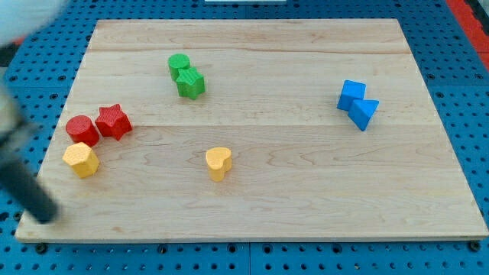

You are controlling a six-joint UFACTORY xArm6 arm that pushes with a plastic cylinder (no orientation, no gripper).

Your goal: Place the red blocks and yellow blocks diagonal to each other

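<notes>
**Tip moving fast at the near-left corner, red and yellow blocks close by**

The desk (pixel 306 214) is a pale wooden board lying over a blue pegboard, and it carries eight small blocks. I have no gripper to open or close, so nothing can be said of one; I end in a dark rod, blurred in this view, and my tip (pixel 47 216) is moving at the board's bottom-left corner, touching no block.

Largest cluster first: just up and to the view's right of my tip lie three task blocks. The yellow hexagon block (pixel 80 160) is the nearest. Above it, touching or nearly so, is the red round block (pixel 82 130), and the red star block (pixel 114 121) presses against that one's right side. The yellow heart block (pixel 218 163) stands alone, well to the right of my tip near the board's middle.

Farther off, up and right of my tip, is a green pair, the green round block (pixel 178 64) against the green star block (pixel 191 82). Far across to the right sit the blue cube (pixel 351 94) and the blue triangle block (pixel 364 112), touching.

In my judgement these blocks are light, rigid and smooth, and will slide easily on the wood but may spin if struck off-centre. There is nothing to take hold of; I should push squarely on a flat side. The heart's lobes and the star's points look likely to deflect my tip.
</notes>
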